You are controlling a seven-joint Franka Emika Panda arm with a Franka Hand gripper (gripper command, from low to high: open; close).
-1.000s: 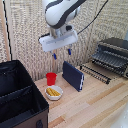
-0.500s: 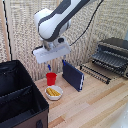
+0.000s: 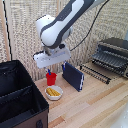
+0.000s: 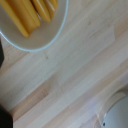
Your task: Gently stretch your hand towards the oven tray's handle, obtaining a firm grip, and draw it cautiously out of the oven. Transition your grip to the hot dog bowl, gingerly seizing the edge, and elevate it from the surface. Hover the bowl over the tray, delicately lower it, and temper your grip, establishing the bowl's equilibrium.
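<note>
The hot dog bowl, small and white with yellow pieces, sits on the wooden table near the black bin. It fills a corner of the wrist view. My gripper hangs above the bowl and the red cup, apart from both; its fingers are spread wide open. The oven stands at the exterior view's right. The oven tray, a dark wire rack, sticks out low in front of the oven.
A red cup stands right behind the bowl. A dark blue slab stands upright between bowl and oven. A big black bin fills the exterior view's lower left. A wicker screen backs the wooden table.
The arm has swung toward the exterior view's left, away from the oven, and the gripper has come to hang over the cup and bowl. Bowl, cup, slab and oven have not moved.
</note>
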